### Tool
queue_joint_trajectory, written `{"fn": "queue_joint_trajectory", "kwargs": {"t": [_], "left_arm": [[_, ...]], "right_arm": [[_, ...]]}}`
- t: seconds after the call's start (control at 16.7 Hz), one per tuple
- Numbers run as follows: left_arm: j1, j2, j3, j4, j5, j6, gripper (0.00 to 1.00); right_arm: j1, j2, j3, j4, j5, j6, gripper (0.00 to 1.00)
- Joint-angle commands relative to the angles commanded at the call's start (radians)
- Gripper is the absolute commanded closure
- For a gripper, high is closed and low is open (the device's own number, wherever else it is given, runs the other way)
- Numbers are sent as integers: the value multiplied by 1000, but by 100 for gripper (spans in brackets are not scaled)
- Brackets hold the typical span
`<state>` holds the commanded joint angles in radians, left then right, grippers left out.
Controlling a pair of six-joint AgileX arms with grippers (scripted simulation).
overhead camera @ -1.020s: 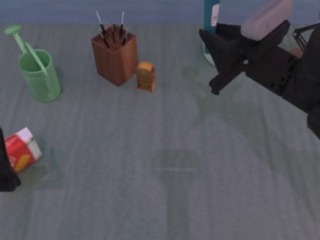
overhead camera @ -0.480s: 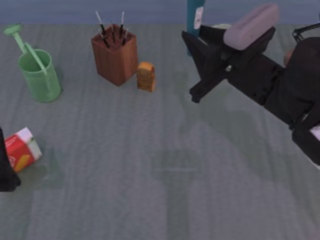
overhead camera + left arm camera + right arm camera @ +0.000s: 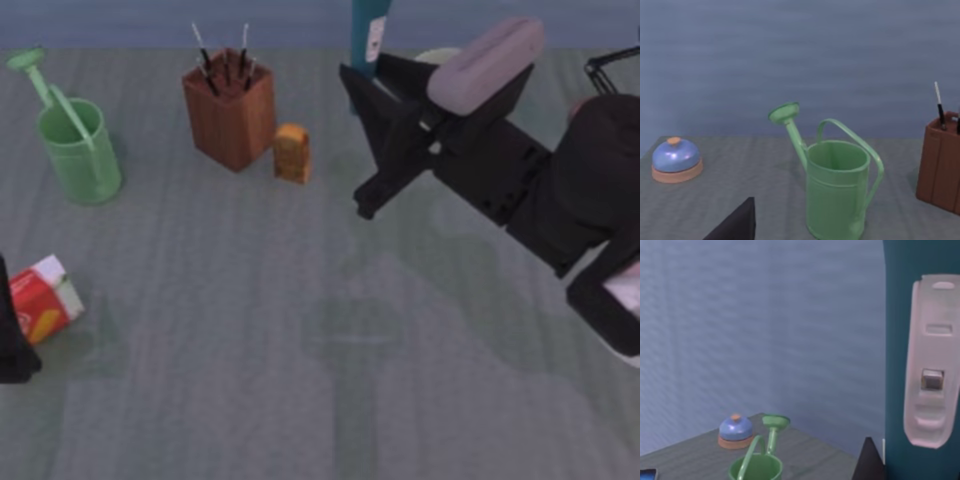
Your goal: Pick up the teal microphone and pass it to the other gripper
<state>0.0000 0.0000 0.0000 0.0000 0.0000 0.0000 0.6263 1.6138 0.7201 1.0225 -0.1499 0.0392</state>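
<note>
The teal microphone stands nearly upright at the far edge of the table, raised off it, its handle rising out of the top view. My right gripper, black with a rounded grey-lilac block, is shut on it. In the right wrist view the microphone fills one side, white switch patch facing the camera, with one black fingertip beside it. Its head is hidden. The other gripper, my left gripper, is parked at the left edge, far from the microphone.
A green watering can stands far left, a wooden pen holder with pens beside a small orange block. A red and white carton lies by my left arm. A blue bell sits beyond the watering can.
My right gripper has carried the microphone steadily to the left along the far side of the table. The left arm has not moved.
</note>
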Motion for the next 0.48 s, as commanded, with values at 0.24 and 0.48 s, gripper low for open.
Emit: {"fn": "queue_joint_trajectory", "kwargs": {"t": [0.24, 0.48], "left_arm": [[0, 0, 0, 0, 0, 0, 0], [-12, 34, 29, 17, 30, 4, 0]], "right_arm": [[3, -3, -3, 2, 3, -1, 100], [3, -3, -3, 2, 3, -1, 100]]}}
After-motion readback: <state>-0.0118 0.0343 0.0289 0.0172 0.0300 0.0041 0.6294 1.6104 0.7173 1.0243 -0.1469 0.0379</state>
